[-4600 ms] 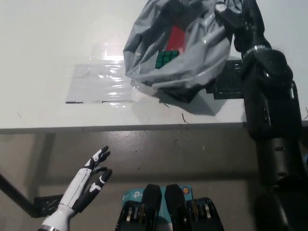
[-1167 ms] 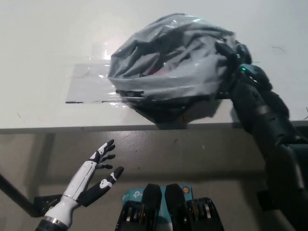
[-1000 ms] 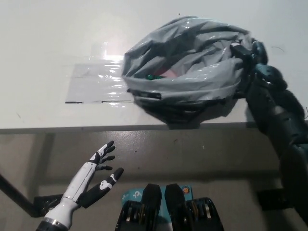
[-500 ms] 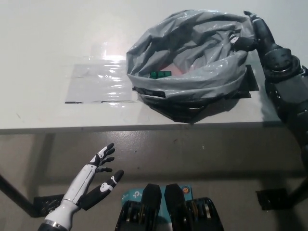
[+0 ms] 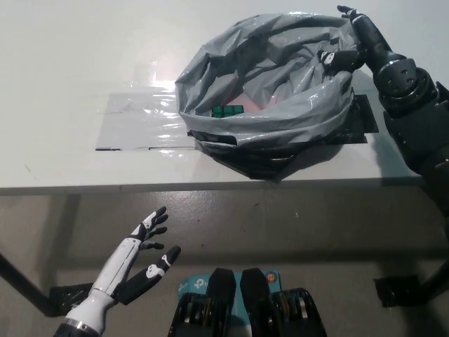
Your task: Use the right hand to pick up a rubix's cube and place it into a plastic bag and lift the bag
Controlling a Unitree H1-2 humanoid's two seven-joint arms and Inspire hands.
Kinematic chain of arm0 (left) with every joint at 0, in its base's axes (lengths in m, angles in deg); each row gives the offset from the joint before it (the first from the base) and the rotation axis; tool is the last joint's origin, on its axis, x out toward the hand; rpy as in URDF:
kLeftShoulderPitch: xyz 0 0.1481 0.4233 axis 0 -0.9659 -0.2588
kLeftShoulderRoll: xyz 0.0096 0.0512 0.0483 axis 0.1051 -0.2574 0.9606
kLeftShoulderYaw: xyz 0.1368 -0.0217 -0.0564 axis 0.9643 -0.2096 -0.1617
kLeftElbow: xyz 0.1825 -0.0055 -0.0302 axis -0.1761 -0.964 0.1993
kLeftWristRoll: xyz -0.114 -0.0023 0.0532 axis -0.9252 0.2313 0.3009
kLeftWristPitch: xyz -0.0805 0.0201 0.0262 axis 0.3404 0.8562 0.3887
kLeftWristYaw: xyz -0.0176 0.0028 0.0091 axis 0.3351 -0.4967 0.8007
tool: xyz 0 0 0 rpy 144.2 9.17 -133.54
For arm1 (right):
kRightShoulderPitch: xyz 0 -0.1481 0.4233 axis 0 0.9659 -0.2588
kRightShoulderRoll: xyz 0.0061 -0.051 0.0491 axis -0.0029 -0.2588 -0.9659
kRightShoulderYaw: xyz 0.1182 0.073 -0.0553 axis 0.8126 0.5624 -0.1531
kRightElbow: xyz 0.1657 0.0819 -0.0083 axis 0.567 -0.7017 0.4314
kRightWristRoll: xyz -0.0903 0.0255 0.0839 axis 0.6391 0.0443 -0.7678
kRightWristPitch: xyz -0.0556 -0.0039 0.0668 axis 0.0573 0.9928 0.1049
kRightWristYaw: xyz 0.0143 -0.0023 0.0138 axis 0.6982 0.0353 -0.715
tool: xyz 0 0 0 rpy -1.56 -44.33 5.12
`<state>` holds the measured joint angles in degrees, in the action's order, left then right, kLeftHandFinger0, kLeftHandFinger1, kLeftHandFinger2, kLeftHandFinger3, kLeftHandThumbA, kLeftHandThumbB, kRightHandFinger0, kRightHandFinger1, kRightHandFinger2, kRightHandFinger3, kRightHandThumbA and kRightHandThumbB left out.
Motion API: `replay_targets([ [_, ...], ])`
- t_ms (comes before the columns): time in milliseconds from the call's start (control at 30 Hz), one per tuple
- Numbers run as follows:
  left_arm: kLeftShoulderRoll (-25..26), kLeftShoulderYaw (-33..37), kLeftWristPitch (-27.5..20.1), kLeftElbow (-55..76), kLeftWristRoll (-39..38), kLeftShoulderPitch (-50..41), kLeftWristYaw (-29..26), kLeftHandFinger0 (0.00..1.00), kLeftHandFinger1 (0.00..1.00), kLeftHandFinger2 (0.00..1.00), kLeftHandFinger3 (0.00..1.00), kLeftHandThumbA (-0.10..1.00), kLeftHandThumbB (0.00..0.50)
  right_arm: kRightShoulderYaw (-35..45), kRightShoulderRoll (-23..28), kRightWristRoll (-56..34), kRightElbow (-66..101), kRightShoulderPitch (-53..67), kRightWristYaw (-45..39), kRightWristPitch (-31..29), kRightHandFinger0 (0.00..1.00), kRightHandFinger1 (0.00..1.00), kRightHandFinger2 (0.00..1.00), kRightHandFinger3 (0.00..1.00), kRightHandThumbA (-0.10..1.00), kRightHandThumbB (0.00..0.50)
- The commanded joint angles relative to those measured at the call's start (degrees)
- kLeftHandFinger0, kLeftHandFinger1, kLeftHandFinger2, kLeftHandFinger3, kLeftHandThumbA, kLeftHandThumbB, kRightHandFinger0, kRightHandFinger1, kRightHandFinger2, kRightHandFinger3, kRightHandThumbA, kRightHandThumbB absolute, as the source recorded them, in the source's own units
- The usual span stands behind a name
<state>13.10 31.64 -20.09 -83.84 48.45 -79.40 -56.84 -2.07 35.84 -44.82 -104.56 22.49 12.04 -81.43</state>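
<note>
A grey plastic bag (image 5: pixel 280 105) sits slumped on the white table (image 5: pixel 70 84), its mouth open upward. Inside it a strip of the Rubik's cube (image 5: pixel 227 111) shows green, with a pinkish patch beside it. My black right hand (image 5: pixel 351 43) is at the bag's far right rim, fingers open. My white left hand (image 5: pixel 137 263) hangs below the table's front edge at the lower left, open and holding nothing.
A clear plastic sheet (image 5: pixel 140 123) lies flat on the table left of the bag. A dark mat (image 5: pixel 361 119) pokes out from under the bag's right side. The table's front edge (image 5: pixel 105 188) runs across the middle of the view.
The bag was lifted earlier and has come down onto the table, its mouth now spread open. My right hand has moved down to the bag's far right rim. The left hand barely moved.
</note>
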Motion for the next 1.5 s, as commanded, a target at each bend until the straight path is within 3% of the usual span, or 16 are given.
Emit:
replay_targets([
  [0, 0.68, -0.13, -0.82, 1.50, -0.12, 0.83, 0.30, 0.77, 0.89, 1.00, 1.00, 0.80, 0.139, 1.35, 2.54, 1.78, 6.40, -2.12, -0.89, 0.28, 1.00, 1.00, 1.00, 1.00, 0.84, 0.500],
  [133, 0.59, -0.07, -0.80, 1.72, 0.12, 0.68, 0.16, 0.76, 0.89, 1.00, 1.00, 0.81, 0.143, 4.89, 2.82, -0.24, 10.87, -0.81, 0.60, -2.00, 1.00, 1.00, 1.00, 1.00, 0.86, 0.500],
  [167, 0.61, -0.05, -0.58, 1.82, 0.23, 0.71, 0.19, 0.76, 0.89, 1.00, 1.00, 0.81, 0.143, 4.83, 3.10, 0.81, 12.19, -0.70, 1.32, -1.64, 1.00, 1.00, 1.00, 1.00, 0.95, 0.500],
  [233, 0.63, -0.04, -0.35, 1.94, 0.23, 0.71, 0.29, 0.76, 0.89, 1.00, 1.00, 0.81, 0.133, 5.93, 3.27, 1.07, 15.03, -0.22, 1.98, -1.70, 1.00, 1.00, 1.00, 1.00, 0.99, 0.500],
  [533, 0.50, 0.07, -0.85, 1.61, -0.09, 0.72, 0.41, 0.76, 0.89, 1.00, 1.00, 0.82, 0.136, 13.71, 3.82, -0.84, 31.09, 1.78, 3.00, -0.79, 1.00, 1.00, 1.00, 1.00, 1.00, 0.500],
  [667, 0.53, 0.13, -1.08, 1.37, -0.24, 1.40, 0.56, 0.75, 0.89, 1.00, 1.00, 0.80, 0.128, 16.60, 5.03, 3.14, 45.38, 4.54, 5.97, 2.68, 1.00, 1.00, 1.00, 1.00, 1.00, 0.467],
  [800, 0.74, -0.30, -0.59, 0.94, -1.01, 2.94, 0.89, 0.78, 0.90, 1.00, 1.00, 0.81, 0.149, 19.30, 6.34, 8.03, 62.90, 9.64, 7.96, 2.11, 1.00, 1.00, 1.00, 1.00, 1.00, 0.474],
  [900, 1.04, -0.65, -0.73, 0.15, -0.90, 4.86, 0.74, 0.79, 0.90, 1.00, 1.00, 0.81, 0.144, 21.96, 6.62, 10.10, 81.64, 17.78, 6.75, -0.74, 1.00, 1.00, 1.00, 1.00, 1.00, 0.455],
  [933, 1.13, -0.78, -0.80, -0.12, -1.01, 5.47, 0.75, 0.81, 0.91, 1.00, 1.00, 0.83, 0.157, 22.37, 6.73, 9.79, 84.28, 19.19, 6.18, -1.60, 1.00, 1.00, 1.00, 1.00, 1.00, 0.491],
  [967, 1.15, -0.81, -0.82, -0.17, -1.03, 5.57, 0.75, 0.81, 0.91, 1.00, 1.00, 0.83, 0.157, 22.46, 6.73, 9.73, 84.77, 19.44, 6.06, -1.71, 1.00, 1.00, 1.00, 1.00, 1.00, 0.491],
  [1067, 1.17, -1.32, -1.37, -0.66, -2.41, 6.62, 0.97, 0.95, 1.00, 1.00, 1.00, 0.95, 0.172, 22.98, 4.22, 8.51, 97.23, 29.47, 5.43, -6.92, 1.00, 1.00, 1.00, 1.00, 1.00, 0.398],
  [1100, 0.92, -1.72, -1.61, -0.62, -3.76, 6.78, 1.12, 1.00, 1.00, 1.00, 1.00, 1.00, 0.174, 21.77, 2.76, 10.67, 100.63, 35.83, 6.14, -13.99, 1.00, 1.00, 1.00, 1.00, 1.00, 0.374],
  [1167, 0.44, -2.20, -1.03, -0.70, -5.39, 7.36, 1.37, 1.00, 1.00, 1.00, 1.00, 1.00, 0.194, 20.32, 1.12, 14.28, 103.69, 42.10, 6.77, -18.92, 1.00, 1.00, 1.00, 1.00, 1.00, 0.349],
  [1267, 0.26, -2.58, -1.73, -1.38, -5.99, 8.09, 1.10, 1.00, 1.00, 1.00, 1.00, 1.00, 0.196, 17.63, -1.14, 15.80, 106.33, 51.13, 7.00, -25.33, 1.00, 1.00, 1.00, 1.00, 1.00, 0.369],
  [1400, 0.20, -2.69, -3.31, -2.61, -5.79, 9.28, 0.54, 1.00, 1.00, 1.00, 1.00, 1.00, 0.212, 14.39, -6.05, 18.41, 106.06, 58.64, 9.23, -28.47, 1.00, 1.00, 1.00, 1.00, 1.00, 0.371],
  [1467, 0.02, -2.80, -2.97, -2.43, -6.02, 9.21, 0.51, 1.00, 1.00, 1.00, 1.00, 1.00, 0.237, 12.53, -7.51, 23.13, 101.94, 60.64, 13.12, -30.49, 1.00, 1.00, 1.00, 1.00, 1.00, 0.327],
])
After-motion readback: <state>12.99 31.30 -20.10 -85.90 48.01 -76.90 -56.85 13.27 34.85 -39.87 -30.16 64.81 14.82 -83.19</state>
